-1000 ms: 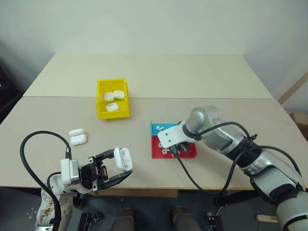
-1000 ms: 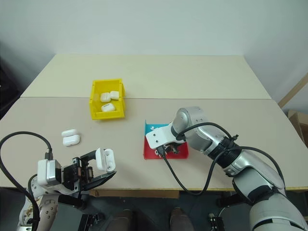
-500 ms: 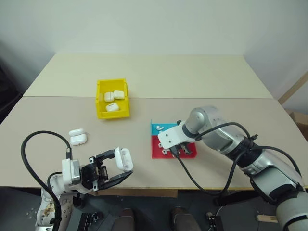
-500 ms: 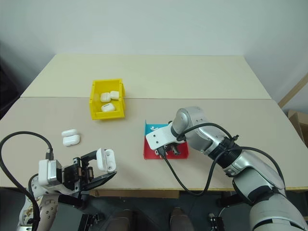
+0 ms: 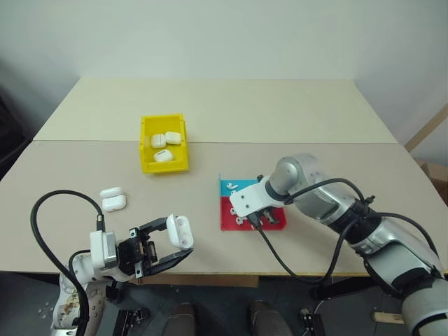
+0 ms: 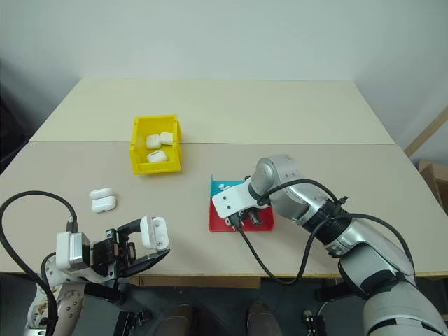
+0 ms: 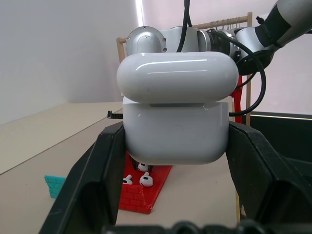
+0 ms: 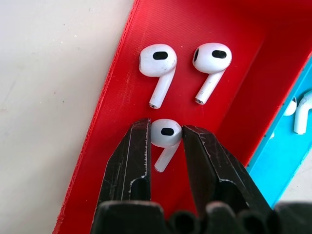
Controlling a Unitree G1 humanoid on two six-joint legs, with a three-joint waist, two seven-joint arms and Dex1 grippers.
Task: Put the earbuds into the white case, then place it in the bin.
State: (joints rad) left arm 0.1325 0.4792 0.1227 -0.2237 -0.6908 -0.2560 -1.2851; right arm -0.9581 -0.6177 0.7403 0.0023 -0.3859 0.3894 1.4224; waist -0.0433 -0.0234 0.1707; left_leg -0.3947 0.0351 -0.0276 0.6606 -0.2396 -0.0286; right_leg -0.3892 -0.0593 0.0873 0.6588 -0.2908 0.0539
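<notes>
My left gripper (image 5: pixel 173 242) is shut on the white case (image 5: pixel 179 231) and holds it above the table's front edge; its lid stands open (image 7: pixel 175 78). My right gripper (image 8: pixel 165 130) points down into the red half of the tray (image 5: pixel 227 222). Its two fingers are shut on one earbud (image 8: pixel 163 134), which still rests on the tray floor. Two more earbuds (image 8: pixel 158 61) (image 8: pixel 212 57) lie just beyond it. The yellow bin (image 5: pixel 148 165) stands at the back left of the table.
Three white cases lie inside the bin (image 5: pixel 165 145). One more case lies on the table to the left. More earbuds (image 8: pixel 303 111) lie in the tray's blue half (image 5: pixel 228 187). A black cable hangs from each arm.
</notes>
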